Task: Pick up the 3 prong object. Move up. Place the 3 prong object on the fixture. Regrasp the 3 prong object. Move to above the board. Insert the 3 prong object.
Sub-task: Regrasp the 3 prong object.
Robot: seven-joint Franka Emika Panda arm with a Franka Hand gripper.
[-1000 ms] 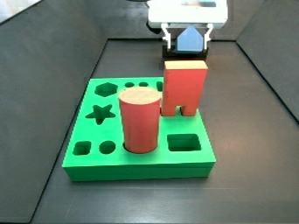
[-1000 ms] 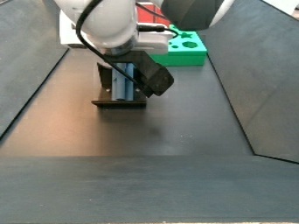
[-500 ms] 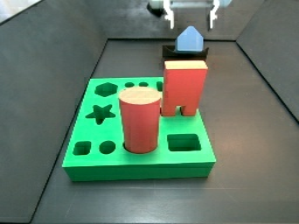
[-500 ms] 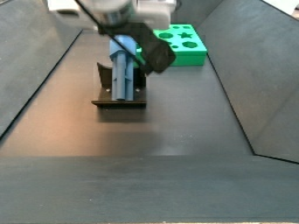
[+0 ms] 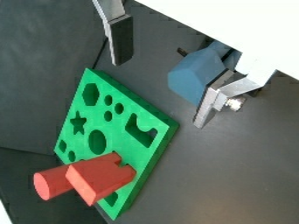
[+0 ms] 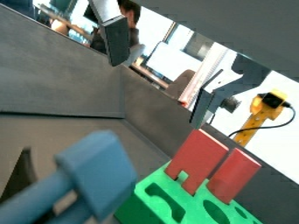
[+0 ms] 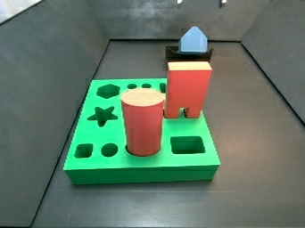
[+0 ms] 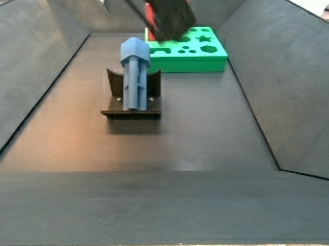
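The 3 prong object, blue-grey with a pointed top, lies on the black fixture, behind the red block; both also show in a side view, the object on the fixture. My gripper is open and empty, well above the object, which shows below near one finger. The gripper barely reaches into the side views. The green board with its shaped holes lies in front of the fixture.
A tall red cylinder and a tall red rectangular block stand in the board. Dark sloped walls enclose the black floor on both sides.
My gripper has let go of the 3 prong object and risen straight up, almost out of the side views. The object stays lying on the fixture.
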